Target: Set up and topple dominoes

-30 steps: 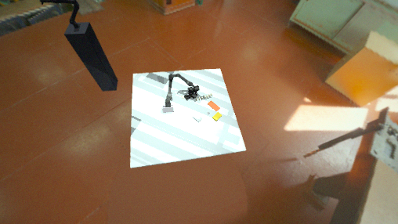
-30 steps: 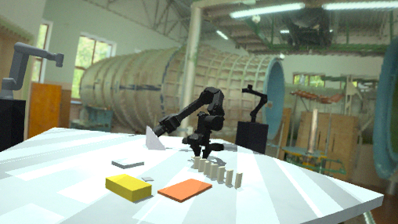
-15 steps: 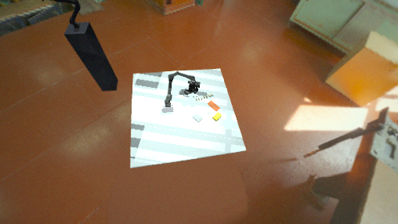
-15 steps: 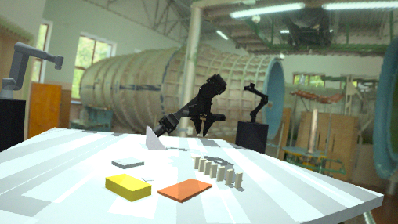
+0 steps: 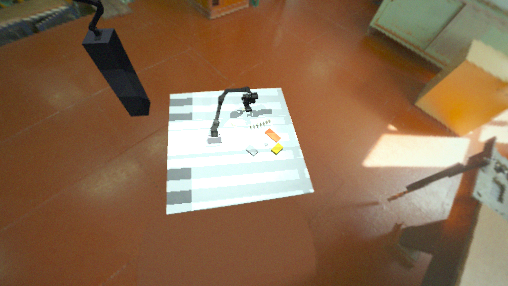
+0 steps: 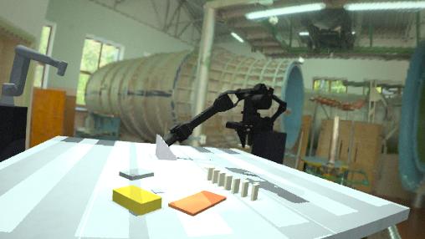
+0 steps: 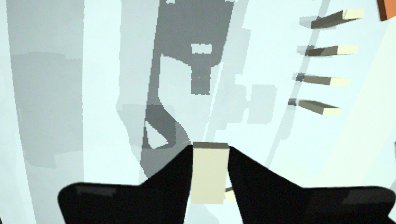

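Note:
My gripper (image 5: 247,109) (image 6: 245,142) (image 7: 209,151) is shut on a cream domino (image 7: 209,175), held between the fingertips in the wrist view. It is raised above the table, beyond the row in the exterior view. Several cream dominoes (image 5: 260,124) (image 6: 227,182) (image 7: 336,81) stand upright in a slightly curved row. In the wrist view four of them show at the upper right, off to the side of the held domino. A small cream piece (image 7: 230,195) shows beside the right finger, mostly hidden; I cannot tell which domino it is.
An orange flat block (image 5: 272,135) (image 6: 197,203) lies close to the row, with a yellow block (image 5: 277,149) (image 6: 135,201) beyond it. A grey flat piece (image 5: 252,151) (image 6: 136,174) and a small pale tile (image 6: 157,190) also lie on the table (image 5: 225,185) (image 6: 46,209).

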`<state>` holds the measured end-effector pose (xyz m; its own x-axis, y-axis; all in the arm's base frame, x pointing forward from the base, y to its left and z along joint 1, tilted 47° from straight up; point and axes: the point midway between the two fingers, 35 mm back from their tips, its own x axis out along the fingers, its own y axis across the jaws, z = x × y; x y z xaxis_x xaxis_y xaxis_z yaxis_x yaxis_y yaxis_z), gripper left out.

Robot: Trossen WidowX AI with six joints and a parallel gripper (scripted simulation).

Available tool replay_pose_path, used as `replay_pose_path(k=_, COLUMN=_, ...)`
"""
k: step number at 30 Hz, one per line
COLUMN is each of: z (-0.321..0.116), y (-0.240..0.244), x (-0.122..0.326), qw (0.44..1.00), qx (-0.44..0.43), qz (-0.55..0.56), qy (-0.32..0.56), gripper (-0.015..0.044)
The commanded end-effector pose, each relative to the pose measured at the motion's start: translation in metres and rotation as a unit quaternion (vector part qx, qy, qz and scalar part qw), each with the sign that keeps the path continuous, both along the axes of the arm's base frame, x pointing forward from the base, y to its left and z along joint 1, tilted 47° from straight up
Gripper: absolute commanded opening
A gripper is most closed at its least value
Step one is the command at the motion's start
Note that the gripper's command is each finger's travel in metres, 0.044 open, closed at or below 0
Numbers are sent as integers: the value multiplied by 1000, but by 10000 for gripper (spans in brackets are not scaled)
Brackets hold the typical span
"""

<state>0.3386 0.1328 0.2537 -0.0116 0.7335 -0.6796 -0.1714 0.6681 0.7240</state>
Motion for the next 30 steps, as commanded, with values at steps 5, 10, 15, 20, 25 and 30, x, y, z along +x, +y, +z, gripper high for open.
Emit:
replay_pose_path(k=5, z=-13, y=2, x=8, qw=999, qx=-21, qz=8, qy=-25, gripper=107)
replay_pose_path(k=10, z=-27, y=7, x=15, qw=997, qx=-49, qz=3, qy=-53, gripper=107)
replay_pose_path(k=15, z=-39, y=11, x=22, qw=994, qx=-74, qz=-5, qy=-83, gripper=107)
replay_pose_path(k=20, z=-50, y=16, x=29, qw=989, qx=-96, qz=-17, qy=-115, gripper=107)
replay_pose_path(k=25, z=-59, y=20, x=36, qw=982, qx=-114, qz=-32, qy=-146, gripper=107)
replay_pose_path(k=30, z=-66, y=25, x=43, qw=974, qx=-129, qz=-50, qy=-179, gripper=107)
